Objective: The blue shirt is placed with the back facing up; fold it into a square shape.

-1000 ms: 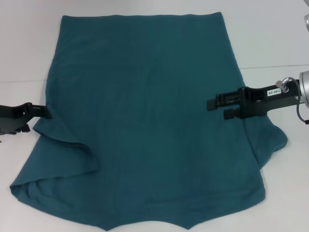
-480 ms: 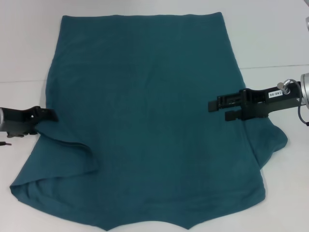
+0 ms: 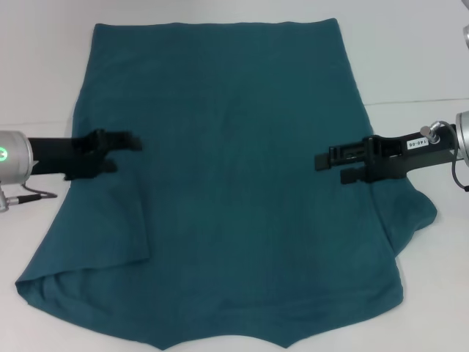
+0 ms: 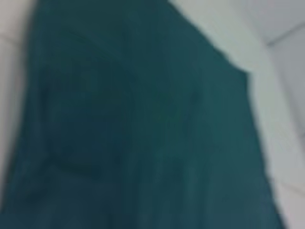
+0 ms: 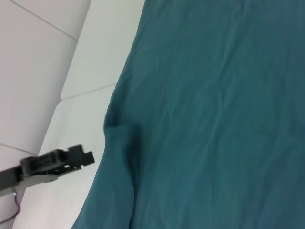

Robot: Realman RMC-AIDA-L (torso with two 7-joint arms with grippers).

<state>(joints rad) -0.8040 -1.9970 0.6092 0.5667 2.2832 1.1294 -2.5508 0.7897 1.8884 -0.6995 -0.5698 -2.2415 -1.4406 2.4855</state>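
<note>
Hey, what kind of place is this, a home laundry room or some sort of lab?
Probably a robot test bench, not a home: a plain white tabletop, one large teal-blue knit T-shirt spread flat, and the black left gripper and right gripper over its sides.

Blue shirt [image 3: 234,183] just inside the head view's lower edge, its neckline in sight, left wrist view a blur of teal cloth, right sleeve partly hidden under the right tool [image 3: 330,165], shirt's underside unseen.
</note>
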